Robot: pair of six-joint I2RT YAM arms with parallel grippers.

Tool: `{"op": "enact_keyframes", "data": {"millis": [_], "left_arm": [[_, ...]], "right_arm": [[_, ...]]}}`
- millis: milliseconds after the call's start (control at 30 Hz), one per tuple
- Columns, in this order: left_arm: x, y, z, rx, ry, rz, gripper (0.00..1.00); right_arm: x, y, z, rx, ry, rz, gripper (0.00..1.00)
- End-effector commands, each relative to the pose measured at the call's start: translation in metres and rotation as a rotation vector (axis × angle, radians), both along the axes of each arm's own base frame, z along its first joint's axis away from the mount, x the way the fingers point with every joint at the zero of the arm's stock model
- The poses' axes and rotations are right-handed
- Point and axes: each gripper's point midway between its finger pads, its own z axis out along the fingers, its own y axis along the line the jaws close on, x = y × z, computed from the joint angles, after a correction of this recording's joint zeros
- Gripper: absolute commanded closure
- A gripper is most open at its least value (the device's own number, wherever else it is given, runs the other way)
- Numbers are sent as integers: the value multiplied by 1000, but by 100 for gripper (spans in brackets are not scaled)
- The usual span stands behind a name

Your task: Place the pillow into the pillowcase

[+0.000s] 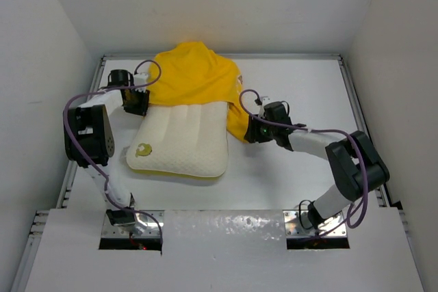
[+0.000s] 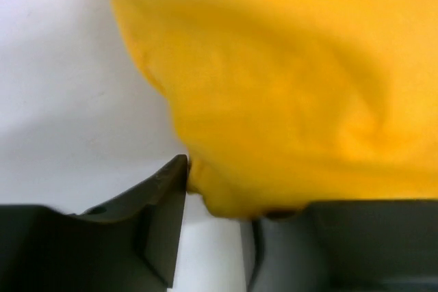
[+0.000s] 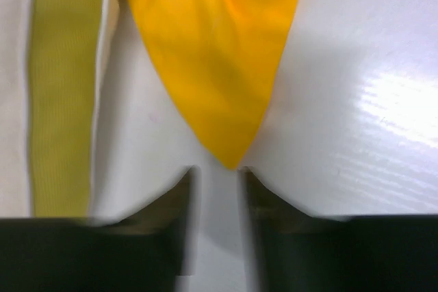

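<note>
We see bright, even light from above in the top view, with only faint shadows on the table [image 1: 287, 182]. In the right wrist view, glare streaks it. Both wrist views are soft: the pillowcase [image 2: 287, 87] is blurred and the right hand [image 3: 215, 172] smeared.

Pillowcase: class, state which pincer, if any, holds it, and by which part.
Right pincer holds nothing: the pillowcase corner lies just past its parted tips. Left pincer touches the edge; a grip cannot be told.

Left end effector [image 1: 142, 103] and right end effector [image 1: 249, 130] face inward, jaws narrowly parted
</note>
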Motion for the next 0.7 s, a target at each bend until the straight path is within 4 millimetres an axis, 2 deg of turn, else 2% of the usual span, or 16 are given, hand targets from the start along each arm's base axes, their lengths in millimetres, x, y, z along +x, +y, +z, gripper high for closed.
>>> {"op": "enact_keyframes", "data": {"millis": [0, 67, 100, 133, 167, 200, 233, 333, 367, 467, 533, 600, 633, 667], "left_arm": [[20, 6, 20, -5, -74, 12, 64], [10, 0, 17, -42, -47, -11, 53], [6, -2, 18, -47, -44, -19, 48], [-3, -4, 12, -51, -21, -21, 44], [-8, -4, 10, -49, -13, -23, 42], [-12, -1, 10, -45, -13, -18, 41], [-19, 0, 3, -39, 5, -9, 40], [-27, 7, -7, -58, 28, 21, 39], [-27, 8, -10, -66, 36, 27, 39], [-26, 3, -32, -118, 90, 27, 39], [-18, -4, -30, -161, 83, 4, 37], [-13, -9, -33, -188, 81, -3, 37], [-11, -14, -30, -221, 73, -19, 39], [-10, -17, -28, -234, 69, -32, 43]], "right_arm": [[38, -2, 31, -57, -121, -13, 48], [57, -2, 43, -77, -168, -29, 36], [64, -1, 43, -83, -174, -29, 35], [65, 2, 29, -89, -123, -9, 34], [78, 12, 39, -72, -139, 7, 34], [81, 17, 35, -62, -123, 21, 34], [83, 20, 16, -70, -83, 34, 34], [108, 21, 9, -97, -71, -12, 34], [109, 14, -11, -136, -27, -37, 34], [102, 6, -36, -178, 42, -69, 33], [95, 5, -43, -179, 65, -65, 33], [87, 5, -46, -166, 83, -56, 55], [76, 3, -53, -164, 106, -49, 66], [71, 3, -53, -154, 116, -42, 93]]}}
